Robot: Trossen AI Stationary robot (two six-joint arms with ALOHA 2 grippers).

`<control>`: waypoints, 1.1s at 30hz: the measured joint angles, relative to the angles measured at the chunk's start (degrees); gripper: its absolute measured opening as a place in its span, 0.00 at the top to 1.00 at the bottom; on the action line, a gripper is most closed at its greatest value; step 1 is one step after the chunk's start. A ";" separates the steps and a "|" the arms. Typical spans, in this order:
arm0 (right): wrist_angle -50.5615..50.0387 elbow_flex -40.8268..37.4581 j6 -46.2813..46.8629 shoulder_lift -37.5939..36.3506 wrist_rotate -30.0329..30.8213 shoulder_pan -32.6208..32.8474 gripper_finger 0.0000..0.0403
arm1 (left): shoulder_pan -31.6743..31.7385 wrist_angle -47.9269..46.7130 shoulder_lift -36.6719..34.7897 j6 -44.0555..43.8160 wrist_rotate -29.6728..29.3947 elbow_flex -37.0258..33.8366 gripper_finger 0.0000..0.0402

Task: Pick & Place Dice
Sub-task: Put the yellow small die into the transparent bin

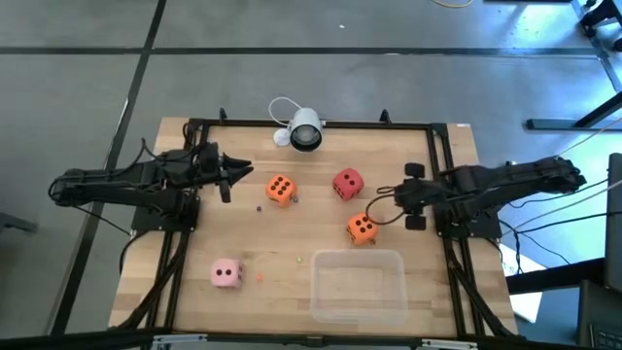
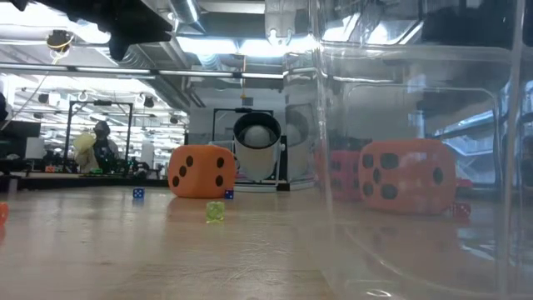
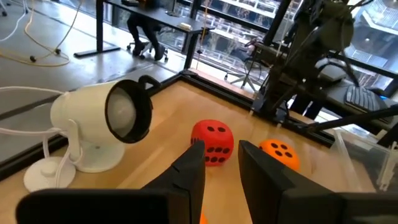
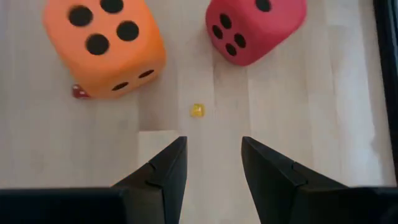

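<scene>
Four dice rest on the wooden table. An orange die (image 1: 280, 190) (image 2: 201, 171) sits left of centre, a red die (image 1: 347, 183) (image 4: 255, 28) right of it, a second orange die (image 1: 362, 227) (image 4: 102, 43) nearer the front, and a pink die (image 1: 226, 274) at the front left. My left gripper (image 1: 233, 173) (image 3: 221, 163) hovers open and level, just left of the first orange die, pointing toward the red die (image 3: 212, 142). My right gripper (image 1: 406, 196) (image 4: 211, 155) tilts downward, open, above bare table right of the red and second orange dice. Neither holds anything.
A clear plastic tub (image 1: 358, 285) (image 2: 416, 125) stands at the front right. A white lamp on a stand (image 1: 304, 128) (image 3: 99, 130) sits at the far edge. Tiny dice lie scattered: yellow (image 4: 198, 111), red (image 4: 79, 92), green (image 2: 215, 212), blue (image 2: 138, 193).
</scene>
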 joint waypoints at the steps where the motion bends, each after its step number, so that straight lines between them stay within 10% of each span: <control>1: 0.42 -0.12 -0.96 0.98 -0.98 -0.57 0.62 | 0.00 0.00 0.07 -0.43 0.05 0.00 0.77; 21: 10.00 0.10 -3.50 19.08 -4.82 -5.21 0.41 | 0.00 0.02 0.07 -2.28 0.35 0.00 0.77; 33: 12.91 0.10 -7.10 28.09 -7.28 -8.07 0.46 | 0.00 -0.02 0.04 -2.17 0.37 0.00 0.77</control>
